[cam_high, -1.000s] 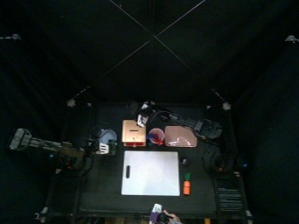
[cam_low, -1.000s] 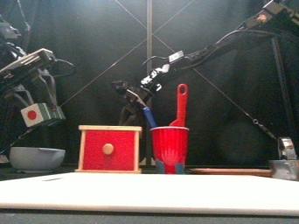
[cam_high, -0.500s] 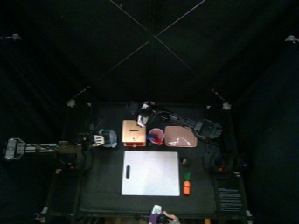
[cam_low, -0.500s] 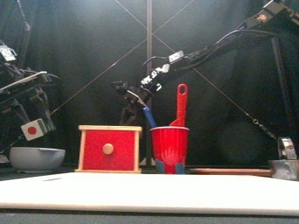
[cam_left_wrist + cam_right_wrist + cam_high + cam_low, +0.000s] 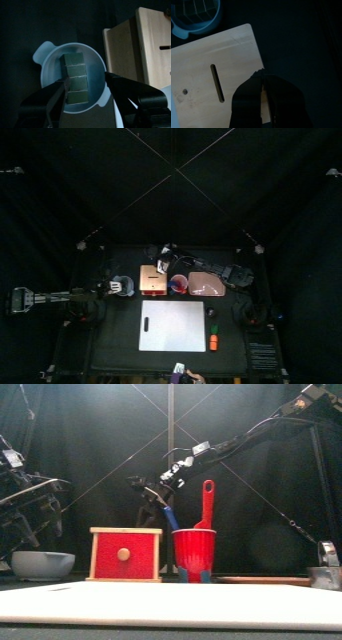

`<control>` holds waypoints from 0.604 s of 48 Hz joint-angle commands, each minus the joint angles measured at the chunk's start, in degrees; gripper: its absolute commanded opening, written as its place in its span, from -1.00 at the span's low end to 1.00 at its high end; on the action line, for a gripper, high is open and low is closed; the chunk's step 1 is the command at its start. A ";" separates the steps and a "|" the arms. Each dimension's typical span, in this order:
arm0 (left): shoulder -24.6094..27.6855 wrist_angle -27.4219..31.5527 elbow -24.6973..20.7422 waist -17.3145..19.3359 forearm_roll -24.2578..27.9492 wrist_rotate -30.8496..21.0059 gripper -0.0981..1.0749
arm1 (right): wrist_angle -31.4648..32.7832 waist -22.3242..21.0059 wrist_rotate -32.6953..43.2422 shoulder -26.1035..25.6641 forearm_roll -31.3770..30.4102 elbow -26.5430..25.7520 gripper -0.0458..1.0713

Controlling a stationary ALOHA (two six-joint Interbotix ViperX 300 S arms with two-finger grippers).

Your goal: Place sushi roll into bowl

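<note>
Green segmented sushi roll (image 5: 75,78) lies in the pale blue bowl (image 5: 52,55) — left gripper (image 5: 87,97) spread wide, empty; right gripper (image 5: 263,90) pinched closed, empty.

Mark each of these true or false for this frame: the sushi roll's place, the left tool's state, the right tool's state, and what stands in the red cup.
1. The sushi roll lies inside the bowl. True.
2. The left tool is clamped on the sushi roll. False: its jaws stand open on either side, apart from the roll.
3. The right tool is wide open. False: its jaws are together, above the wooden board.
4. A red utensil stands in the red cup. True.
</note>
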 commanded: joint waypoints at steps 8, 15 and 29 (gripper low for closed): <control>-0.18 -0.62 -1.05 0.09 1.49 0.00 0.83 | -0.44 0.79 0.00 -3.52 0.18 -0.35 -0.26; -0.35 -2.55 -1.85 -0.53 3.96 -0.18 0.84 | -0.44 0.97 0.00 -3.60 0.18 -0.44 -0.26; -0.35 -5.54 -4.13 -1.93 5.36 -0.26 0.84 | -0.53 0.97 0.00 -3.78 0.09 -0.70 -0.26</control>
